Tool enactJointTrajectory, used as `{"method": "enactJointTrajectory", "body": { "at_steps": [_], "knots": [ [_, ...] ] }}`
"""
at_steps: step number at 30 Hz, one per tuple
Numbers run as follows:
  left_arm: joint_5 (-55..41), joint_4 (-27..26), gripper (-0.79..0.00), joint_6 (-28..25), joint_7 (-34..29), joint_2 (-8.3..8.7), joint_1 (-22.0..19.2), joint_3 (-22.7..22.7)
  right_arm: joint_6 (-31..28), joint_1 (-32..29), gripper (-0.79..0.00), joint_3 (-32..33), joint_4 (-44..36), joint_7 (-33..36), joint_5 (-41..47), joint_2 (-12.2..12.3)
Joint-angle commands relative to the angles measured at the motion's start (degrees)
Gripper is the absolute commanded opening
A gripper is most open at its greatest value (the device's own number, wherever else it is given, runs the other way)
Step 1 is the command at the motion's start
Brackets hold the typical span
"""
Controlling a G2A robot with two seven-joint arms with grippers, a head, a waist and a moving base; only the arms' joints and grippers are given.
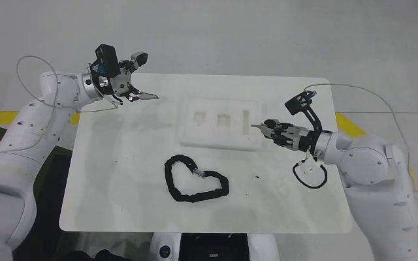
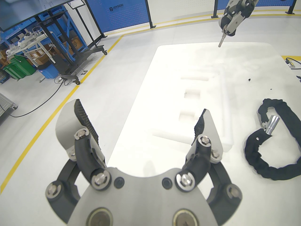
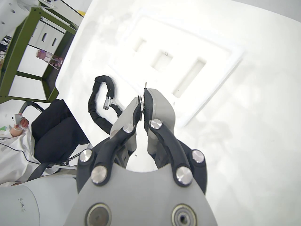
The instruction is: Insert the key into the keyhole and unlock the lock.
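— White tabletop [image 1: 117, 189], and a white foam tray [image 1: 196, 134] lying toward its far edge with three rectangular pockets cut into it. Can you see the lock from where you stand?

— Yes. It's a black sleeved chain lock [image 1: 171, 183], lying in a rough heart-shaped loop between the tray and the near edge, about midway along. Its metal cylinder [image 1: 198, 173] lies flat in the notch of the heart, on the side facing the tray.

— And the key?

— The key [image 1: 256, 126] is up off the tabletop, pinched between the fingers of the right hand [image 3: 142, 97]. Its blade pokes out past the fingertips toward the tray's right end. That hand hangs over the right part of the tabletop, well apart from the lock.

— What about the other arm?

— The left hand [image 2: 141, 108] is spread wide, up over the far left corner of the tabletop, apart from both the tray and the chain.
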Motion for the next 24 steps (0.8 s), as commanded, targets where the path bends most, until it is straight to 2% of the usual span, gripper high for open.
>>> {"method": "enactJointTrajectory", "body": {
  "at_steps": [1,10,17,21,24],
  "knots": [
    [0.0,0.0,0.0,0.0,0.0,0.0,0.0,0.0,0.03,-0.01,-0.785,0.04,0.03,0.02,-0.01,0.0],
    [0.0,0.0,0.0,0.0,0.0,0.0,0.0,0.0,0.03,-0.01,-0.785,0.04,0.03,0.02,-0.01,0.0],
    [2.68,-7.87,0.0,-0.66,-6.15,0.0,2.95,0.69,0.03,-0.01,-0.785,0.04,0.03,0.02,-0.01,0.0],
    [5.43,-12.16,0.0,-1.34,-6.71,-0.48,4.62,2.3,0.03,-0.01,-0.785,0.04,0.03,0.02,-0.01,0.0],
    [7.75,-15.13,0.0,-2.11,-4.58,-0.82,5.95,3.74,0.03,-0.01,-0.785,0.04,0.03,0.02,-0.01,0.0]
  ]
}}
